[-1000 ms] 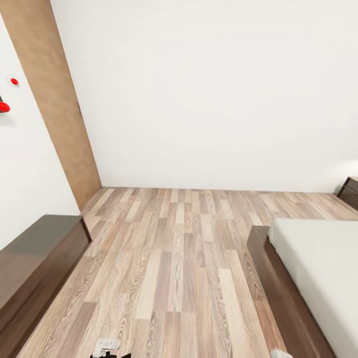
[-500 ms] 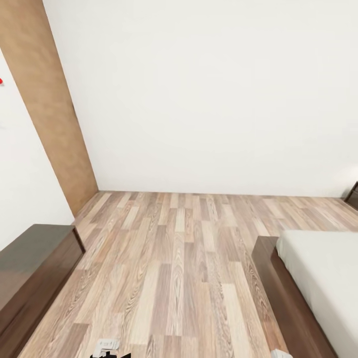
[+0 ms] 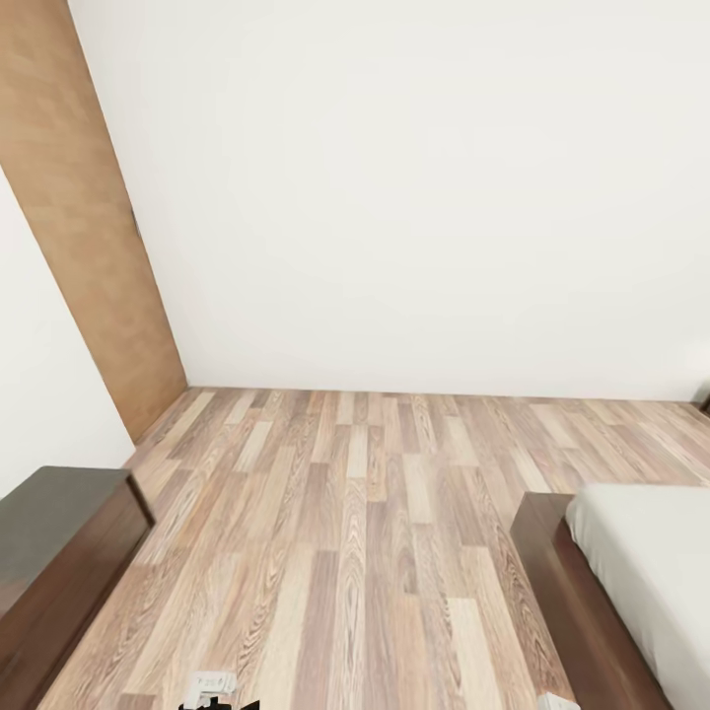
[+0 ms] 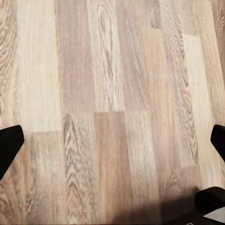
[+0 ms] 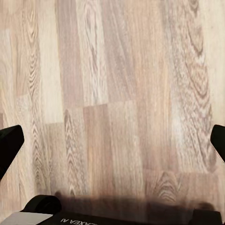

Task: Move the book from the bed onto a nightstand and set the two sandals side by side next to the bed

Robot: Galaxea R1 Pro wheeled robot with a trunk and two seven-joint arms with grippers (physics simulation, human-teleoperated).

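Left gripper (image 4: 112, 140) hangs over bare plank floor (image 4: 112, 93), its black fingers (image 4: 9, 145) spread wide, holding nothing. Right gripper (image 5: 112, 140) likewise gapes, empty. From the head, the bed (image 3: 552, 582) shows its far left corner (pale mattress (image 3: 651, 572) on top) at the floor's right edge; a dark cabinet (image 3: 59, 552) stands left, by the door (image 3: 84, 227).
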